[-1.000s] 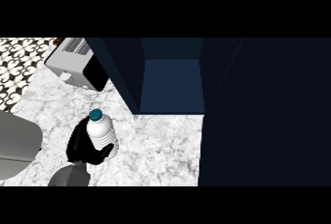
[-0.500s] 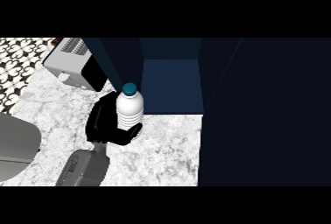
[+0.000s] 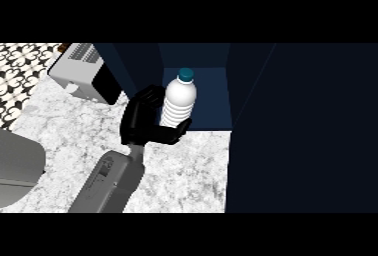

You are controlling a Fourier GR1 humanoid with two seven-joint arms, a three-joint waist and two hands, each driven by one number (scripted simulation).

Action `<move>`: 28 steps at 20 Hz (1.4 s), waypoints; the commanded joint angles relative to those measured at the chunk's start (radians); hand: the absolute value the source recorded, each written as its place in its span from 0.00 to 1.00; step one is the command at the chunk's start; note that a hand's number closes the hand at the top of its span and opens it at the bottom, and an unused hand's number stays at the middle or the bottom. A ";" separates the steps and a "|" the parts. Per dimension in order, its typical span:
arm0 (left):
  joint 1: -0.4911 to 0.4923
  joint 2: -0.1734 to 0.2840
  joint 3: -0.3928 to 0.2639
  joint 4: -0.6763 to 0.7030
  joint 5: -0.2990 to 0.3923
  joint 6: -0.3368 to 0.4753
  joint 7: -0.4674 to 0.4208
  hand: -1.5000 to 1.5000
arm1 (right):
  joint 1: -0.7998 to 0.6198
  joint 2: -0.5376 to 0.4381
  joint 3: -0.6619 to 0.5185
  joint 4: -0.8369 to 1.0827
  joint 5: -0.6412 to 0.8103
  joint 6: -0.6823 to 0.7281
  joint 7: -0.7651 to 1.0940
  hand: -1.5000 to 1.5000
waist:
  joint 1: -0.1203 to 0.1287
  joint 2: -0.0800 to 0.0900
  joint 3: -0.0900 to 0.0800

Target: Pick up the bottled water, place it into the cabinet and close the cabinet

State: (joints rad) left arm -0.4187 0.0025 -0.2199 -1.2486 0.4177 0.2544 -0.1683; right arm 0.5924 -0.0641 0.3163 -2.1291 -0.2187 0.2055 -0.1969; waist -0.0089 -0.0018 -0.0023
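A white bottle with a teal cap is held by one robot hand, whose black fingers are curled round the lower part of the bottle from the left, with the thumb wrapped under its base. The forearm is seen coming in from the near edge, left of centre, and rising toward the far right; which arm it is cannot be told from the view with certainty, though it is placed on the left side. No second robot hand is shown. The bottle is kept nearly upright, its long axis running from the base at the near end to the cap at the far end, the cap pointed up and slightly away. It is lifted clear of the bench, a white marbled surface, and is seen against the blue interior of the open cabinet, at its mouth. The dark cabinet door is stood open at the right. At the far left a grey toaster is set on the bench, just beside the cabinet's left wall. A grey rounded shape is seen at the left edge.
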 commanded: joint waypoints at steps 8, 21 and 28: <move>-0.303 -0.002 0.001 0.216 -0.109 0.182 0.003 1.00 | -0.048 -0.043 -0.070 0.028 -0.084 0.041 0.018 0.00 | -0.031 0.011 0.003; -0.345 0.060 -0.082 0.292 -0.230 0.381 0.090 1.00 | -0.039 -0.043 -0.024 0.012 -0.064 0.047 0.026 0.00 | -0.065 0.016 0.003; -0.347 0.086 -0.076 0.359 -0.253 0.436 0.060 1.00 | -0.071 0.001 0.022 0.058 -0.013 0.024 -0.001 0.00 | -0.080 0.026 0.002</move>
State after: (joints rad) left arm -0.5771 0.0444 -0.3476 -1.0551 0.1751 0.7620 -0.1209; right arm 0.5322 -0.0798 0.3144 -2.0873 -0.2558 0.2358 -0.1836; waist -0.0567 -0.0050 0.0050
